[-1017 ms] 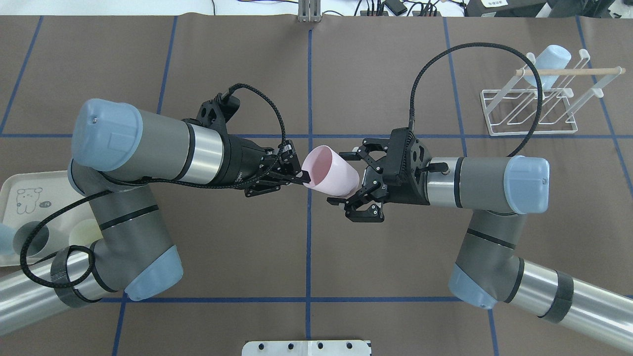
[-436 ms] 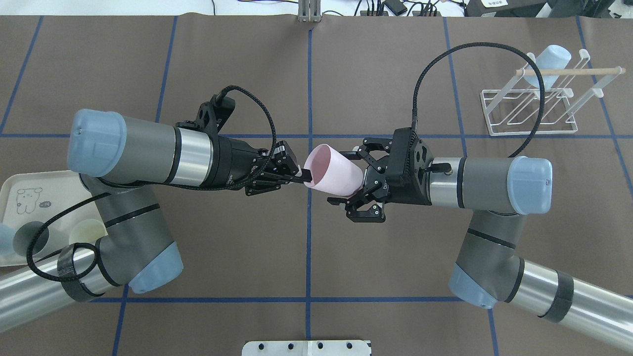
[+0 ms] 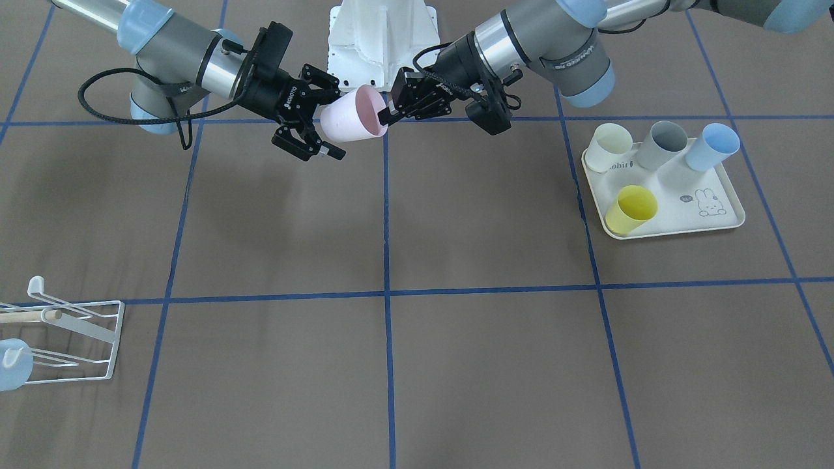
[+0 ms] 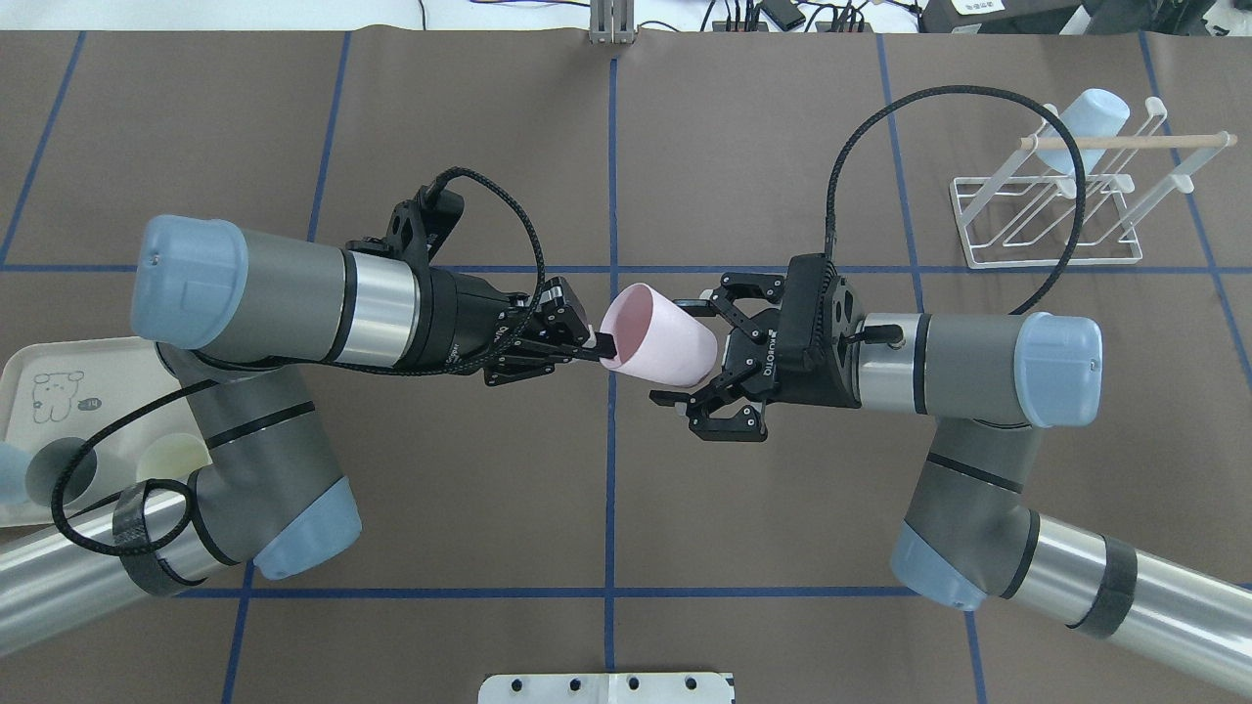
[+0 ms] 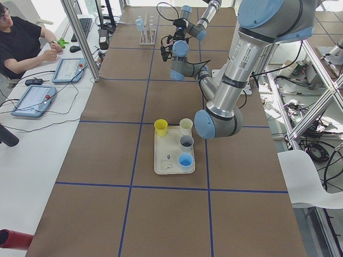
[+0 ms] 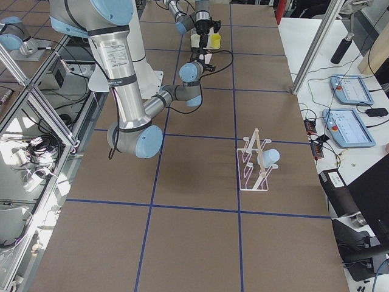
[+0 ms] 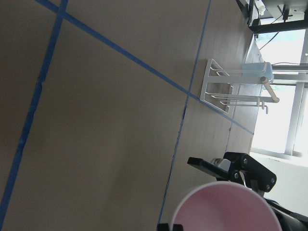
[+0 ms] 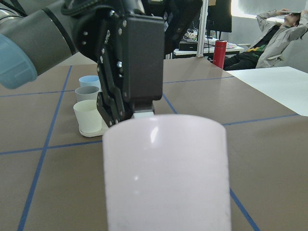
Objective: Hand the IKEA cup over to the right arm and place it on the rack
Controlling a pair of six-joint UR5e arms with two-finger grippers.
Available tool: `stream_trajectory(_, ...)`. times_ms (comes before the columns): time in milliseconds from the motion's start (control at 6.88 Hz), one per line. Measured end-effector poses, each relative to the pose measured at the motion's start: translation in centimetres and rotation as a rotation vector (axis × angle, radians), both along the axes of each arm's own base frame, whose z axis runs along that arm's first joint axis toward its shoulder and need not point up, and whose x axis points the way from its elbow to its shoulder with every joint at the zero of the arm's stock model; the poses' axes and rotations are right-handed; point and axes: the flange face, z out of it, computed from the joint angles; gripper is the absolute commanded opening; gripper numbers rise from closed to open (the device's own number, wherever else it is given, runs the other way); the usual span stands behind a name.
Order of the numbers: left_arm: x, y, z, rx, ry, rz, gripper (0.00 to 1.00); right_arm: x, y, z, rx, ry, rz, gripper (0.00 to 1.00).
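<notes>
The pink IKEA cup (image 4: 657, 339) hangs on its side over the middle of the table, mouth toward my left arm. My left gripper (image 4: 599, 346) is shut on its rim, one finger inside the mouth. My right gripper (image 4: 683, 350) is open, with its fingers straddling the cup's closed end above and below. From across the table the cup (image 3: 352, 117) sits between the right gripper (image 3: 331, 121) and the left gripper (image 3: 384, 116). The cup (image 8: 166, 173) fills the lower middle of the right wrist view. The white wire rack (image 4: 1051, 262) with its wooden rod stands at the far right.
A light blue cup (image 4: 1086, 117) hangs on the rack. The cream rabbit-print tray (image 3: 671, 225) by my left arm holds yellow, cream, grey and blue cups. A person sits at a side desk (image 5: 32, 48) with tablets.
My left arm has shifted a little and the cup has tipped slightly. The right wrist has edged to the right. Neither gripper has changed its state.
</notes>
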Motion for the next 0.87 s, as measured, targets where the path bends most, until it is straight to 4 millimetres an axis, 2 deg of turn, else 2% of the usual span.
stream_trajectory(872,-0.20,0.02,0.04,0.001,0.001,-0.001,0.00,0.32,0.03,0.34,-0.002,-0.007,-0.001,0.55)
